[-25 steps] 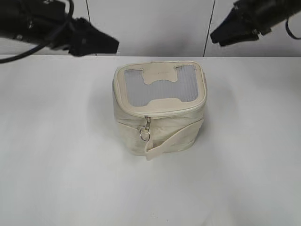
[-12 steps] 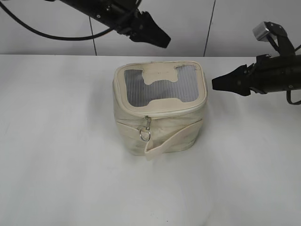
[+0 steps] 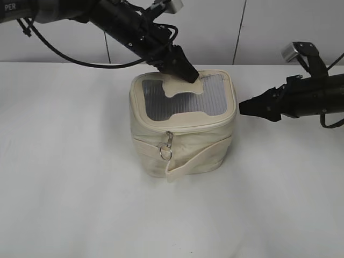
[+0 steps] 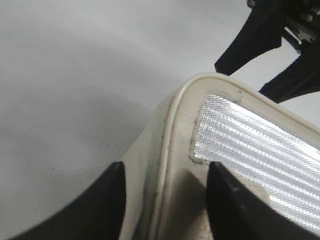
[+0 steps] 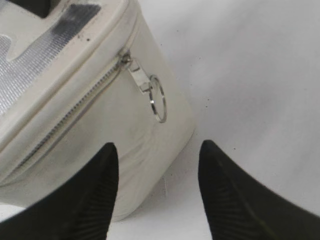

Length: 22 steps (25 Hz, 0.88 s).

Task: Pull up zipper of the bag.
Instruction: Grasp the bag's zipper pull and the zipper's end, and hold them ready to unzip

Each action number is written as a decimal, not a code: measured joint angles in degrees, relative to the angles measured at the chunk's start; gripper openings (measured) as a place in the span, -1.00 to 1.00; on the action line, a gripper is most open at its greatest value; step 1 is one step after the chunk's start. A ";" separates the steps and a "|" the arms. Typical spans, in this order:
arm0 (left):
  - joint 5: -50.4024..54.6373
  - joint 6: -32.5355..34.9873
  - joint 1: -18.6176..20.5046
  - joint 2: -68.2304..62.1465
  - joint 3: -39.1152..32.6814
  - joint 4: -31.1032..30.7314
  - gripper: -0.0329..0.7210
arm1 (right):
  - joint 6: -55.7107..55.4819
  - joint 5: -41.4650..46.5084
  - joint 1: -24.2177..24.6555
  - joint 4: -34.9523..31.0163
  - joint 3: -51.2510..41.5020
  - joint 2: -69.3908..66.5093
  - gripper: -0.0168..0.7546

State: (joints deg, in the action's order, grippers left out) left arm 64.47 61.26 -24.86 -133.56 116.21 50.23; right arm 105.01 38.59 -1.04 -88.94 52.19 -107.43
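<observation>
The cream bag [image 3: 185, 142] stands upright in the middle of the table, mesh lid up. The zipper track [image 3: 200, 127] runs round the lid rim; one silver pull with a ring [image 3: 166, 149] hangs at the front. My left gripper [image 3: 187, 74] is open at the lid's back edge by the tab patch; in the left wrist view it [image 4: 165, 167] straddles the lid's rim [image 4: 167, 130]. My right gripper [image 3: 242, 106] is open just right of the bag. In the right wrist view it [image 5: 158, 146] faces the bag's side, with a second pull and ring [image 5: 158, 104] ahead.
The white table [image 3: 64, 177] stretches round the bag. A pale wall with dark seams [image 3: 240, 27] stands behind. The flat cream strap [image 3: 193, 161] crosses the bag's front. My right gripper also shows in the left wrist view [image 4: 265, 45], beyond the lid.
My left arm has swung down and right from the back wall onto the lid's back edge. My right arm has dropped from the upper right and edged left toward the bag's right side.
</observation>
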 joint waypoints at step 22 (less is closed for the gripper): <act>0.22 -0.22 -0.16 0.00 0.34 -1.02 -0.79 | 10.83 2.48 -3.19 -8.38 3.55 -6.30 0.12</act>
State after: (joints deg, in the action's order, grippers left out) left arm 64.69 61.04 -25.02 -133.56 116.55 49.21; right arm 115.84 41.07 -4.23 -97.32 55.73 -113.72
